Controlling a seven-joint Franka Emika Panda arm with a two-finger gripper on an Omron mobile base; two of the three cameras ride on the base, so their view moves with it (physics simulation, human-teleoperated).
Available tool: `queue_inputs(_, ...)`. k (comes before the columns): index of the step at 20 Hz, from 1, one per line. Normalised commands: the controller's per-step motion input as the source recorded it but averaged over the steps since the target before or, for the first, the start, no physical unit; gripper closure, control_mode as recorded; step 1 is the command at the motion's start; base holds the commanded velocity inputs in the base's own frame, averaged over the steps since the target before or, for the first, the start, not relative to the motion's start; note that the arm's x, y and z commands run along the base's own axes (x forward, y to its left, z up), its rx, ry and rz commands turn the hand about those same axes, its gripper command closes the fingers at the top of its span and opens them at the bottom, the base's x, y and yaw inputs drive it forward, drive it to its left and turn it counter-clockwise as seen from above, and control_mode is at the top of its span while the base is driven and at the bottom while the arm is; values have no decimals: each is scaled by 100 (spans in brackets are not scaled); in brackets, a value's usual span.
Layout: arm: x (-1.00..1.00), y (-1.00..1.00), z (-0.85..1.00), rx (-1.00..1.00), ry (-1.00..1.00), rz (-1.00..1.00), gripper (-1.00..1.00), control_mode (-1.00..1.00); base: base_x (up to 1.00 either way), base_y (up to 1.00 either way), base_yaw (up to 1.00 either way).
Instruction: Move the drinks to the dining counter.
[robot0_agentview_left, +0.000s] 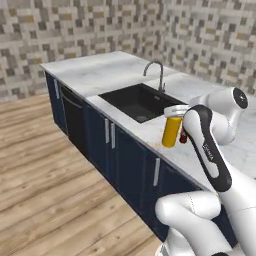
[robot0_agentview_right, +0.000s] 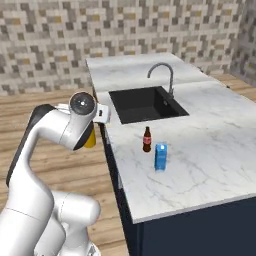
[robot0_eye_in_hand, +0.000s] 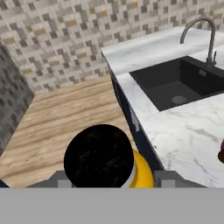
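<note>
So the big marble tabletop (robot0_agentview_right: 210, 150) fills most of the right side of the right base view, navy cabinets (robot0_agentview_left: 120, 160) underneath, running diagonally from upper left to lower right in the left base view. The black sink (robot0_agentview_right: 146, 104) is set into it near the top centre of the right base view, with the curved faucet (robot0_agentview_right: 165, 75) just behind it.

The white arm (robot0_agentview_right: 47, 135) comes up on the left of that frame and bends over toward the tabletop's near edge. The jaws are clamped on the yellow-orange bottle (robot0_agentview_left: 171, 131); in the hand view its black cap (robot0_eye_in_hand: 99, 156) sits bottom centre, with a sliver of yellow body beside it and wooden floor and the tabletop's edge behind. In the left base view the bottle hangs upright around the tabletop's front edge, centre right of the frame; can't tell if it's actually touching the surface.

The blue carton (robot0_agentview_right: 160, 156) stands on the marble at the centre of the right base view, and the cola bottle (robot0_agentview_right: 146, 139) stands just beside it, up and to the left, between carton and sink.
</note>
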Motion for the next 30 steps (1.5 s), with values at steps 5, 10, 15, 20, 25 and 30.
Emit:
queue_inputs(5,0,0,0,0,0,0,100,100,-17,-6,-52)
queue_inputs(10,0,0,0,0,0,0,100,100,0,0,-54)
queue_inputs(15,0,0,0,0,0,0,100,100,0,0,-53)
queue_inputs(20,0,0,0,0,0,0,100,100,0,17,-46)
queue_inputs(25,0,0,0,0,0,0,100,100,-2,71,-33)
queue_inputs(30,0,0,0,0,0,0,100,100,-7,99,-25)
